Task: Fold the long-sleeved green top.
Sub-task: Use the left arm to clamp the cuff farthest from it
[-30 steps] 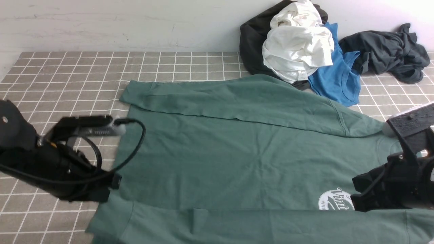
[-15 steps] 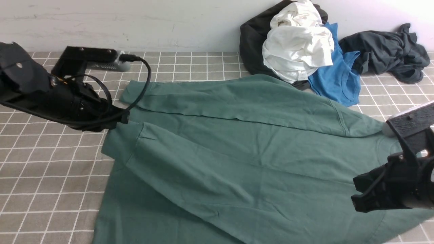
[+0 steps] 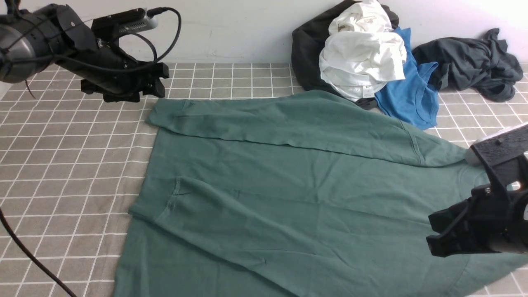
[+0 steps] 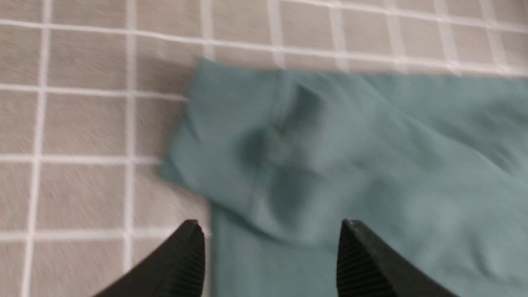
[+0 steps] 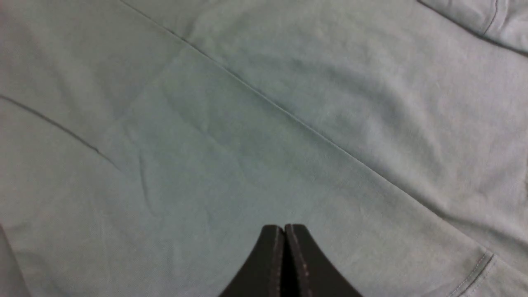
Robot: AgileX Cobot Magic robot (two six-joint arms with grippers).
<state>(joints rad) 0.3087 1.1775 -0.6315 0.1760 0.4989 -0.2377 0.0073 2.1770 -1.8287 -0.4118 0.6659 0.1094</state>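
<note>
Plainly, the left pincer (image 3: pixel 160 82) hung released and empty, jaws apart, raised above a sleeve cuff (image 4: pixel 231 136) of the green long-sleeved top (image 3: pixel 288 185). The right pincer (image 3: pixel 433 237) was clenched on nothing, raised over the top's body. The top lay spread flat between the two pincers, both sleeves laid across its body.

The sleeve nearer the right pincer ran on a slant, and its cuff (image 3: pixel 152 208) poked past the side edge. A body fold made over it would probably trap it crooked and leave a lump. The clenched right pincer sat far enough above the fabric that a sideways move would not drag and wrinkle it.

Beyond the right pincer, the top's far shoulder touched a heap: a white garment (image 3: pixel 363 62), a blue top (image 3: pixel 408 95) and a black garment (image 3: pixel 305 53), with a dark grey garment (image 3: pixel 470 62) beside them. Lifting that side might pull the blue one along.

The bench wore a grey checked cloth (image 3: pixel 74 165), which could ruck under a sliding top. A plain white wall (image 3: pixel 227 29) closed the far side.
</note>
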